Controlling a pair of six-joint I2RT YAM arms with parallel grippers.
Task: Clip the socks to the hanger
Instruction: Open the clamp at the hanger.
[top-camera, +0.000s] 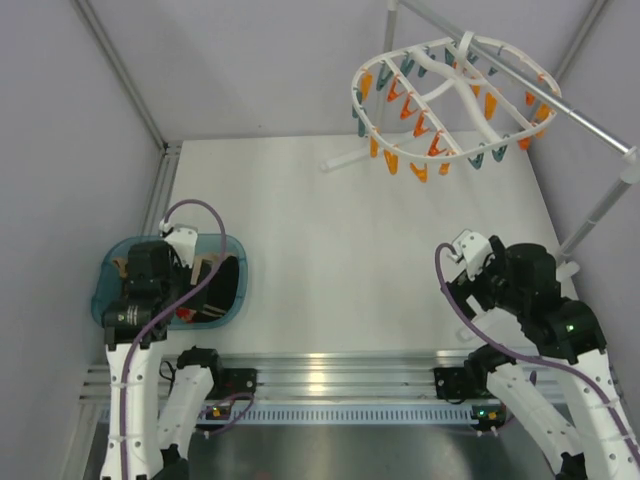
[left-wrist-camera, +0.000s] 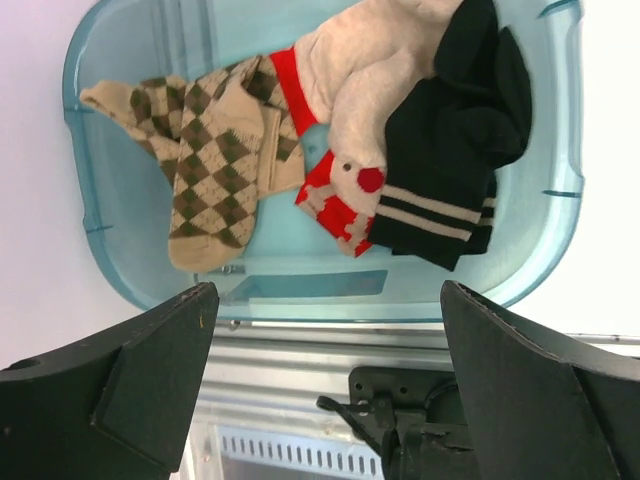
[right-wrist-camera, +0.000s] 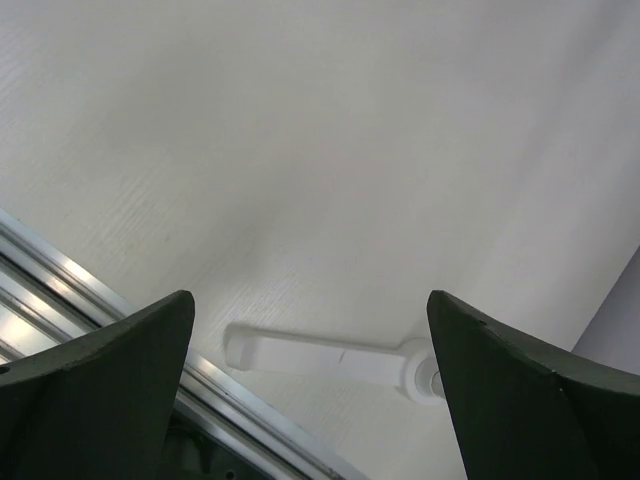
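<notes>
Two brown-and-tan argyle socks (left-wrist-camera: 215, 165) lie in the left half of a blue translucent tub (left-wrist-camera: 120, 250), which sits at the table's left edge (top-camera: 108, 275). My left gripper (left-wrist-camera: 325, 330) hovers open above the tub's near rim, apart from the socks; in the top view (top-camera: 165, 290) the arm covers most of the tub. The white oval hanger (top-camera: 450, 100) with orange and teal clips hangs at the back right. My right gripper (right-wrist-camera: 310, 340) stands open over bare table at the near right (top-camera: 475, 252), holding nothing.
A cream-and-red sock (left-wrist-camera: 350, 90) and a black striped sock (left-wrist-camera: 450, 130) share the tub. A grey metal rod stand (top-camera: 560, 100) carries the hanger; one white foot (right-wrist-camera: 320, 355) lies near the right gripper. An aluminium rail (top-camera: 330, 370) runs along the near edge.
</notes>
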